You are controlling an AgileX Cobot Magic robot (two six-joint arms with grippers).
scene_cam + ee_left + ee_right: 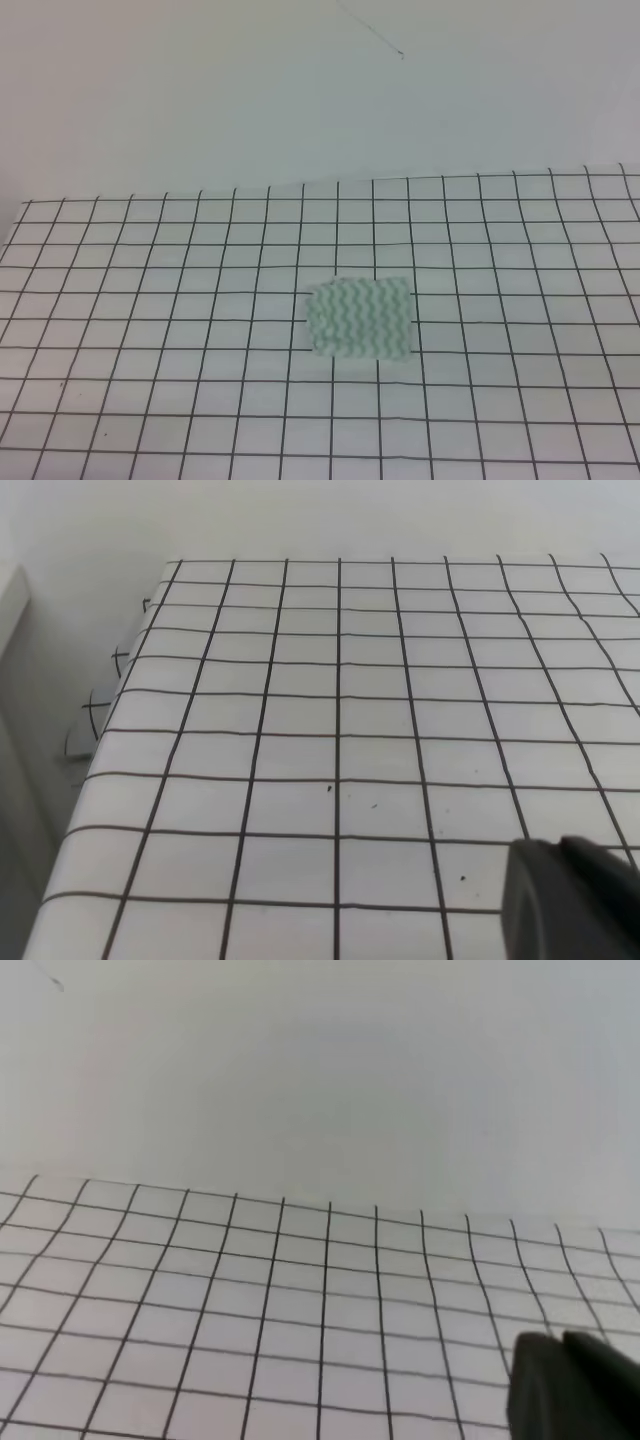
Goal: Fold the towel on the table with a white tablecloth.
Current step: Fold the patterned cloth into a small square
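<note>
The towel [362, 318], pale green and white with wavy stripes, lies as a small compact rectangle about two grid squares wide near the middle of the table with a white tablecloth [150, 300]. No arm or gripper shows in the exterior high view. In the left wrist view my left gripper [560, 855] is a dark shape at the bottom right, its two fingers pressed together with nothing between them, over bare grid cloth [300, 680]. The right gripper [560, 1345] looks the same in its own view, above the cloth [200, 1290]. Neither wrist view shows the towel.
A plain pale wall [300, 90] rises behind the table's far edge. The table's left edge [100, 750], where the cloth hangs down, shows in the left wrist view.
</note>
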